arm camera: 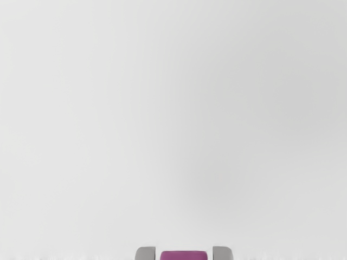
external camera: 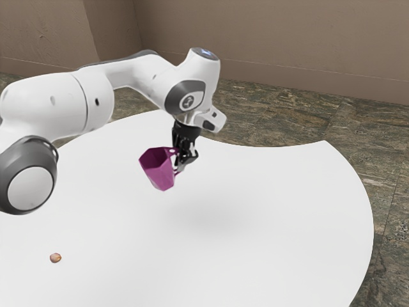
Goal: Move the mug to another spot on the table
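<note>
Hanging clear of the white table (external camera: 287,211), the purple mug (external camera: 158,169) sits in the air, slightly tilted, with its narrow base toward the tabletop and its soft shadow (external camera: 214,224) falling on the bare surface below and toward the exterior view's right. The black gripper (external camera: 181,158) points down from the white arm (external camera: 96,96), and its jaws are clamped on the mug's handle on the side facing the exterior view's right. In the wrist view a strip of the mug (arm camera: 183,254) lies pinched between two grey pads (arm camera: 145,253), with plain table (arm camera: 173,108) beyond. A round mark (external camera: 190,101) on the arm's grey joint cap is too small to read. A small brown bit (external camera: 56,258) lies on the table, well apart from the mug, near the exterior view's lower left. Mottled stone floor (external camera: 358,128) surrounds the table.
</note>
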Robot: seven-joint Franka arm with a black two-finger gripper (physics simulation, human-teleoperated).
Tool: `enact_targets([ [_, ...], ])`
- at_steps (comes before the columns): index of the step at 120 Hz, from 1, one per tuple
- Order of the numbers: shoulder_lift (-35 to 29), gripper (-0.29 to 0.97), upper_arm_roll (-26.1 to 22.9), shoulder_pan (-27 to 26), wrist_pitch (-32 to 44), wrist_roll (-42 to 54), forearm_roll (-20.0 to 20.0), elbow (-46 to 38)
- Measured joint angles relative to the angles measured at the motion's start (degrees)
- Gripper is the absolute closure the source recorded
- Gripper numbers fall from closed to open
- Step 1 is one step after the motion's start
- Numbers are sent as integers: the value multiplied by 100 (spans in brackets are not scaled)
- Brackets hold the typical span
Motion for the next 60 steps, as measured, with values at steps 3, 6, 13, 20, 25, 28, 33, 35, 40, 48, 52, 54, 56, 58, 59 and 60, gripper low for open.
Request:
enact_targets([
  [3,0,73,-3,3,-9,14,-1,2],
  [6,0,73,-3,5,-16,30,-3,9],
  [13,3,73,-4,49,-29,68,-9,36],
  [20,6,73,-5,92,-38,104,-17,45],
  [25,7,73,-6,103,-43,128,-21,48],
  [28,7,73,-3,109,-45,144,-23,48],
  [33,7,73,0,137,-49,171,-27,49],
  [35,7,73,1,147,-50,181,-29,49],
  [40,10,73,2,167,-54,206,-32,49],
  [48,16,73,2,199,-56,244,-37,48],
  [52,23,73,2,233,-57,262,-40,45],
  [54,26,73,2,252,-58,271,-41,43],
  [56,28,73,2,274,-58,279,-42,40],
  [58,30,73,2,296,-59,287,-43,38],
  [59,30,73,2,307,-59,291,-43,37],
  [60,32,73,3,316,-59,295,-43,36],
])
